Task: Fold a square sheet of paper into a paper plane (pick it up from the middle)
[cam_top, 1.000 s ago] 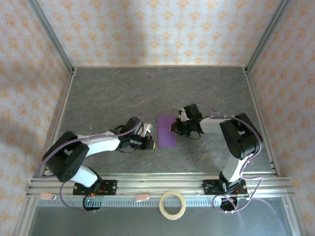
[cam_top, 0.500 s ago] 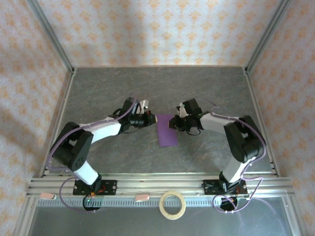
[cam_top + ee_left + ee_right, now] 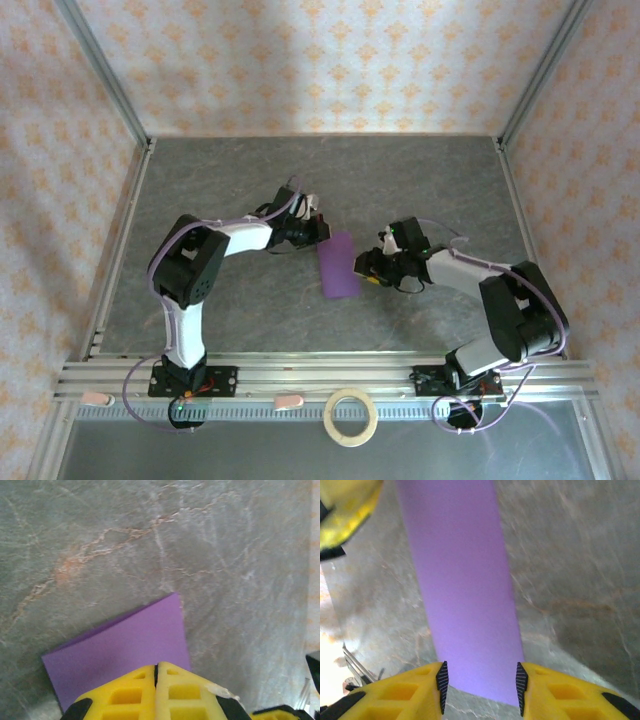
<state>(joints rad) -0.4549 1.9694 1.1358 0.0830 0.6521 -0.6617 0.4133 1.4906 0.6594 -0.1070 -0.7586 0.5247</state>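
The square sheet of paper (image 3: 338,265) is purple and lies folded into a narrow strip in the middle of the table. My left gripper (image 3: 322,232) is shut, its yellow tips (image 3: 156,666) pressed together on the strip's far left corner (image 3: 125,645). My right gripper (image 3: 366,266) is open just right of the strip. In the right wrist view its two pads (image 3: 442,680) stand apart on either side of the strip's (image 3: 462,580) near end, with nothing gripped. The left gripper's yellow fingers (image 3: 345,515) show at the top left there.
A tan tape ring (image 3: 351,416) lies in front of the metal rail (image 3: 300,375) at the near edge. Metal frame posts and patterned walls (image 3: 320,60) close in the grey table (image 3: 220,180) on three sides.
My left arm swung from the strip's left side to its far corner, staying shut. My right gripper let go, opened and drew back to the right. The strip tilted slightly.
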